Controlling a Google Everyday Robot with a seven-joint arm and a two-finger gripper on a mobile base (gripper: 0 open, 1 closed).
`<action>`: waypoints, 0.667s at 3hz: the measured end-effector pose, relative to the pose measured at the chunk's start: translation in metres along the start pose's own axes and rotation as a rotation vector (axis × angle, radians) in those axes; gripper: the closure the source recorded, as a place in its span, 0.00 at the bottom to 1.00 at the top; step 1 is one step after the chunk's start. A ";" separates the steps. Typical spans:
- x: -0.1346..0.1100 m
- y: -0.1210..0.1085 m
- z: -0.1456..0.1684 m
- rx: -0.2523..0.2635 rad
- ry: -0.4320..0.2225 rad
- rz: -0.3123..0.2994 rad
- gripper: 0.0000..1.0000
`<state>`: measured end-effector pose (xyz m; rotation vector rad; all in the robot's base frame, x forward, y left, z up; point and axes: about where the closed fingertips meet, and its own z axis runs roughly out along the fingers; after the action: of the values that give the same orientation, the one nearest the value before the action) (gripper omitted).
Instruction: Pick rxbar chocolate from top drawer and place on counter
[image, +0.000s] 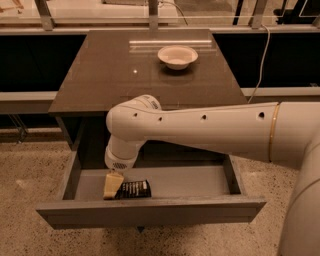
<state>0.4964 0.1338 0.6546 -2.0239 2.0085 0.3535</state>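
The top drawer (150, 210) is pulled open below the counter (100, 75). The rxbar chocolate (134, 189), a flat black wrapper with white print, lies on the drawer floor near the front left. My gripper (113, 186) reaches down into the drawer from the white arm (200, 127). Its cream fingertips sit at the left end of the bar, touching or just over it.
A white bowl (177, 56) stands on the counter at the back right. Dark low cabinets run along both sides. A speckled floor surrounds the cabinet. The arm spans the drawer's right half from above.
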 end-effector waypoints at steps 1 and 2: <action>-0.001 0.000 -0.002 0.000 0.000 0.000 0.22; 0.016 0.012 0.002 -0.011 -0.018 -0.005 0.22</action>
<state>0.4842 0.1197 0.6474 -2.0249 1.9948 0.3810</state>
